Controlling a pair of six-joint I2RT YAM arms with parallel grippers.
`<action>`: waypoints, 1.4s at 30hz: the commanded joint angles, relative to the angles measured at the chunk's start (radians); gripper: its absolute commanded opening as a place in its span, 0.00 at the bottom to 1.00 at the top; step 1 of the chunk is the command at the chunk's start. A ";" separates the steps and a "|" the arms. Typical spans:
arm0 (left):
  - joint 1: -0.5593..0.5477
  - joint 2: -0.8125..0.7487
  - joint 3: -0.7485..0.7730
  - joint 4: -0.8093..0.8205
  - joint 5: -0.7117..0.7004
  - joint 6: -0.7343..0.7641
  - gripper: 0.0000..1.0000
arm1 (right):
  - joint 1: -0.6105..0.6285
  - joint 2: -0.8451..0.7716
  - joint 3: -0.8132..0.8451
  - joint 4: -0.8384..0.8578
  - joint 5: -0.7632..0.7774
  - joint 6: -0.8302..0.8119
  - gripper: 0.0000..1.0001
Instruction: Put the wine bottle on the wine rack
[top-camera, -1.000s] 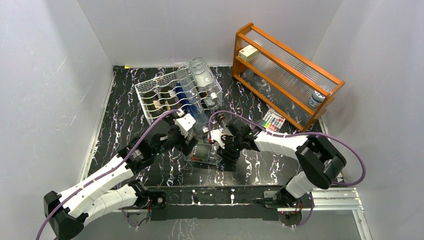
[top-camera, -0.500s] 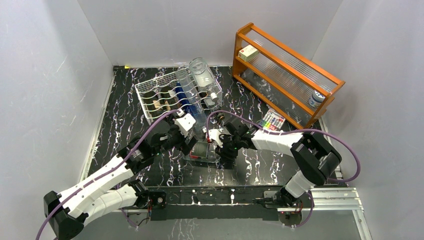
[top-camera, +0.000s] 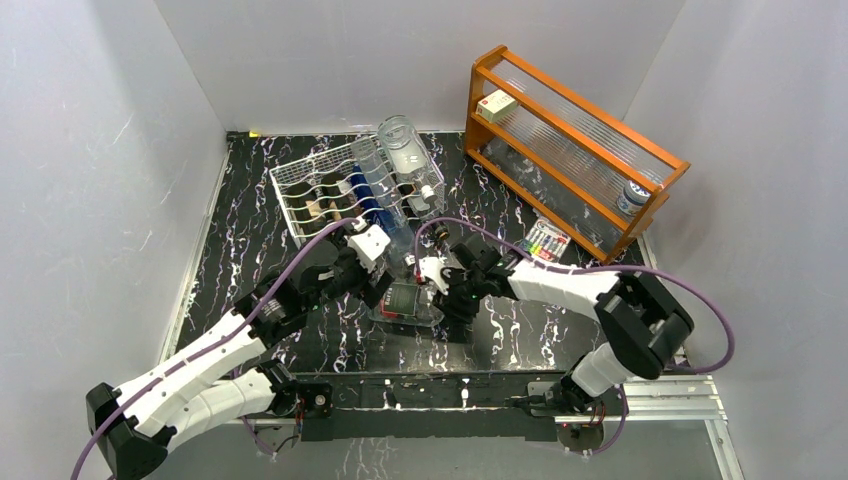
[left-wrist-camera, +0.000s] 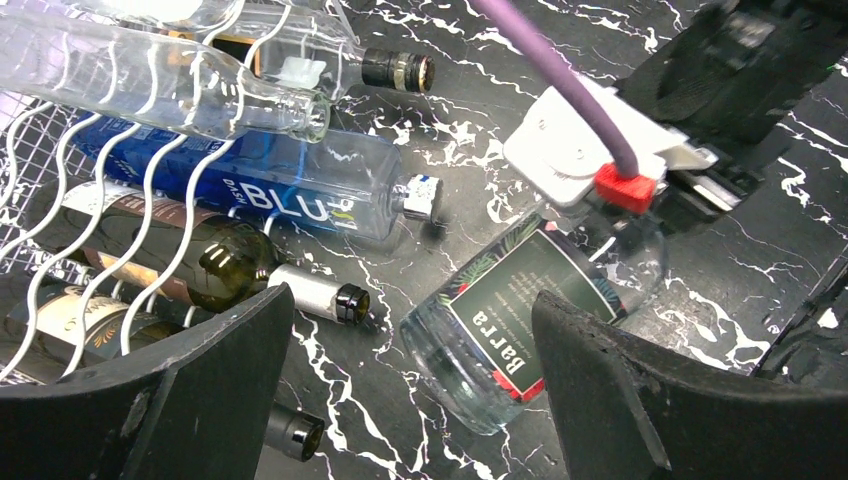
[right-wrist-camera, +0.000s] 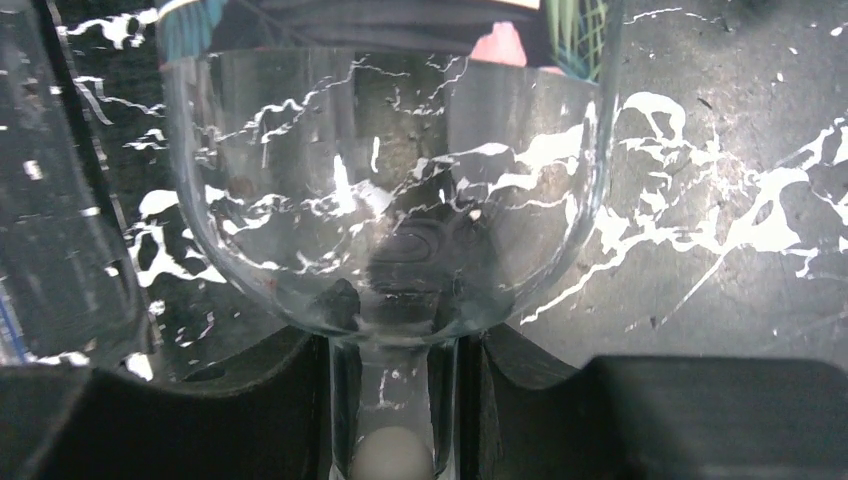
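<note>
The wine bottle (top-camera: 408, 300) is clear glass with a dark green label and lies on its side on the black marble table. My right gripper (top-camera: 442, 285) is shut on its thin neck (right-wrist-camera: 395, 400), with a black finger on each side, and the bottle's shoulder fills the right wrist view. My left gripper (left-wrist-camera: 410, 400) stands open at the bottle's base (left-wrist-camera: 480, 370), which lies nearer its right finger (left-wrist-camera: 680, 400) without clear contact. The white wire wine rack (top-camera: 300, 190) stands just behind and holds several bottles.
In the rack lie a blue bottle (left-wrist-camera: 250, 185), dark wine bottles (left-wrist-camera: 200, 265) and clear bottles (top-camera: 405, 150), their necks pointing towards my grippers. An orange wooden shelf (top-camera: 570, 150) stands at the back right, with a pack of markers (top-camera: 545, 242) in front of it.
Hardly anything. The right arm's elbow swayed left and came back. Both grippers and the bottle stay where they were.
</note>
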 joint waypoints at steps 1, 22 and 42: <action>0.003 -0.024 0.044 0.013 -0.031 0.010 0.88 | 0.003 -0.138 0.028 -0.024 -0.047 0.053 0.00; 0.004 -0.098 0.120 0.067 -0.207 -0.011 0.88 | 0.003 -0.483 -0.016 0.049 -0.096 0.158 0.00; 0.004 -0.226 0.253 0.189 -0.307 -0.038 0.89 | 0.038 -0.309 0.176 0.501 0.242 0.531 0.00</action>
